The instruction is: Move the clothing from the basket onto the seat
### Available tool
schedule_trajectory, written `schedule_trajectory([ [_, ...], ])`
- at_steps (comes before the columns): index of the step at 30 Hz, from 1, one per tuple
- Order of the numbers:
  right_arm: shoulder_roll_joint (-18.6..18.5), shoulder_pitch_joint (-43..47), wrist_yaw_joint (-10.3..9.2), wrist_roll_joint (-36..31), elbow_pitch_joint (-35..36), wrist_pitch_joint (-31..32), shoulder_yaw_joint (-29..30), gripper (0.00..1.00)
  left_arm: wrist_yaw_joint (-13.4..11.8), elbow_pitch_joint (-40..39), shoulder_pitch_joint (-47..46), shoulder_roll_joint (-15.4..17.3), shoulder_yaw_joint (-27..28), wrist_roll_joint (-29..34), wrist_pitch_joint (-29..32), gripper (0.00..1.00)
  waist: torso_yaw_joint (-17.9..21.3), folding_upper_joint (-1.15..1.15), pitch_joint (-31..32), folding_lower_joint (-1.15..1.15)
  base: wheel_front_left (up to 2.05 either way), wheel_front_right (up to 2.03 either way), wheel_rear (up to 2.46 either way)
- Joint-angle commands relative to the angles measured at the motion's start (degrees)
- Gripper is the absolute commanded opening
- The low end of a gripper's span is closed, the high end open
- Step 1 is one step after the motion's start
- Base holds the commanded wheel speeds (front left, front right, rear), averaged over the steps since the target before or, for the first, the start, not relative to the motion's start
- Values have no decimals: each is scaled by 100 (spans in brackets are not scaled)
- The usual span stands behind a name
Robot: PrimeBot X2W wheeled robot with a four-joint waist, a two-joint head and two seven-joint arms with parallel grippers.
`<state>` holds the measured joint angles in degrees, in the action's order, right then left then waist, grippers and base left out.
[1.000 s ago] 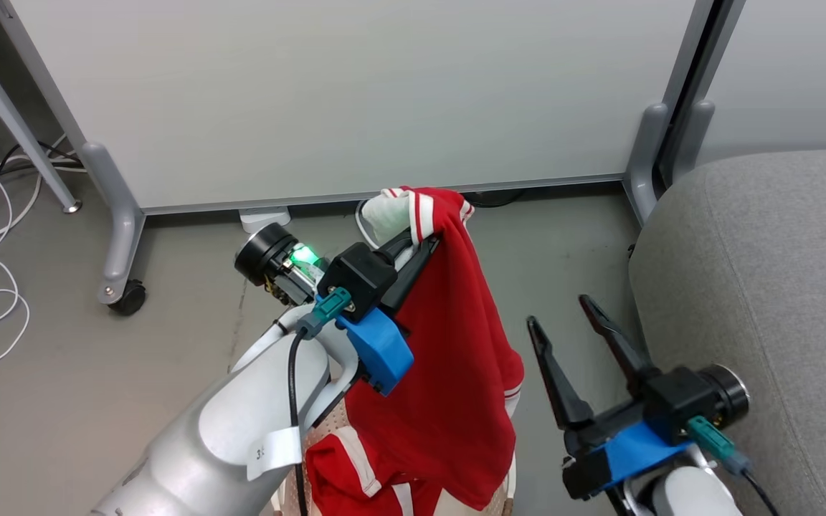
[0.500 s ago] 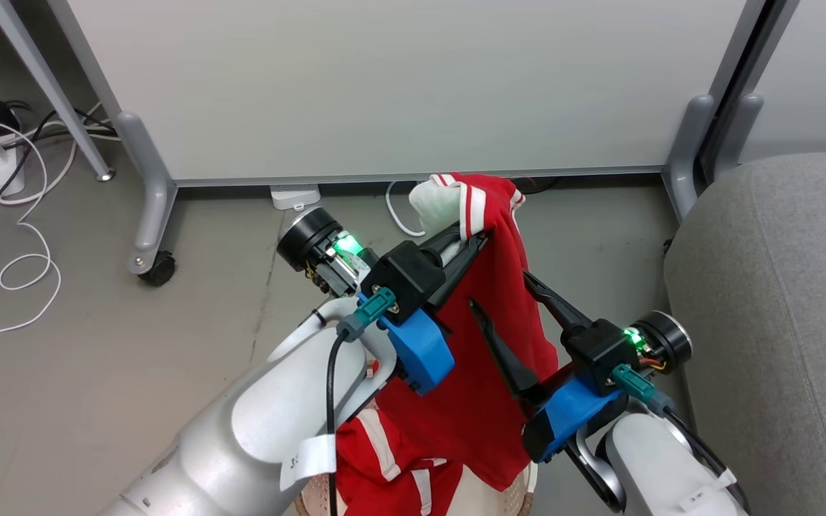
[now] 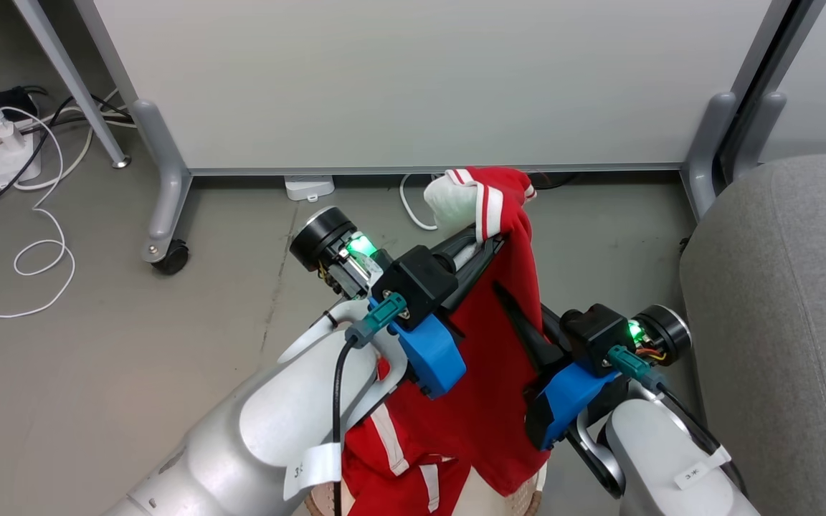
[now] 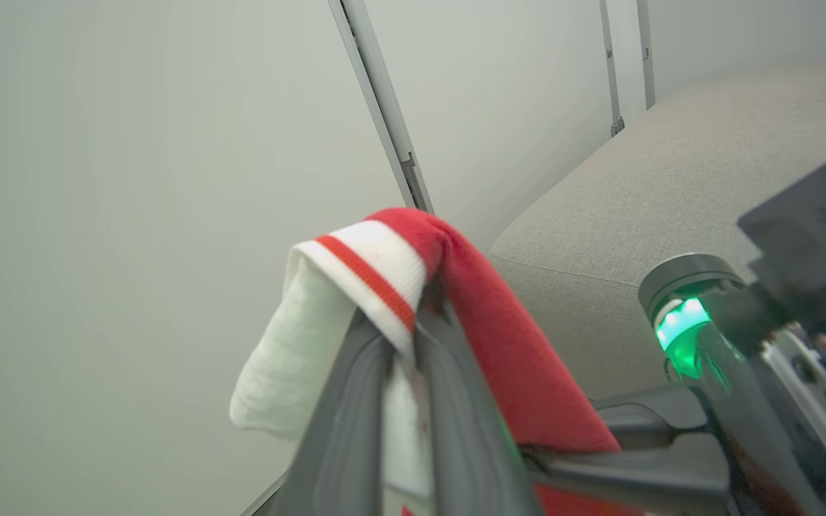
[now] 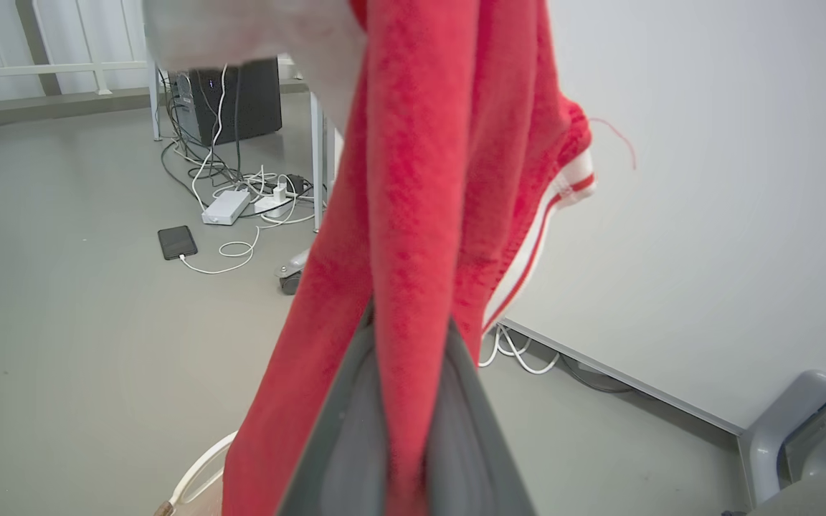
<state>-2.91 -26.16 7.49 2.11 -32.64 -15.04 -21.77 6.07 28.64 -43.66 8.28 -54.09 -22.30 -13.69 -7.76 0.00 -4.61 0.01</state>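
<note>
Red clothing (image 3: 486, 405) hangs (gripped twice).

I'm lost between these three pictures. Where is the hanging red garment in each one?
Head view: the red garment hangs at centre from the left gripper.
Left wrist view: red garment at centre, draped over that gripper.
Right wrist view: red garment from top centre down into the right gripper.
Shared landmark: the white partition panel behind it.
</note>
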Motion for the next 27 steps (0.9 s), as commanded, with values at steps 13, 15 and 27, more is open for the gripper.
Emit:
schedule_trajectory([
  [13, 2, 46, 1, 130, 112, -22, 32, 0, -107, 15, 3, 32, 7, -81, -22, 100, 75, 0, 67, -1, 0, 0, 0],
  [15, 2, 64, 1, 149, 125, -22, 40, 0, -139, 20, 0, 39, -4, -66, -31, 100, 85, 0, 69, -1, 0, 0, 0],
  [27, 1, 126, 1, 213, 261, -22, 192, 0, -199, 29, 70, 98, -29, -101, -77, 100, 188, 0, -10, -1, 0, 0, 0],
])
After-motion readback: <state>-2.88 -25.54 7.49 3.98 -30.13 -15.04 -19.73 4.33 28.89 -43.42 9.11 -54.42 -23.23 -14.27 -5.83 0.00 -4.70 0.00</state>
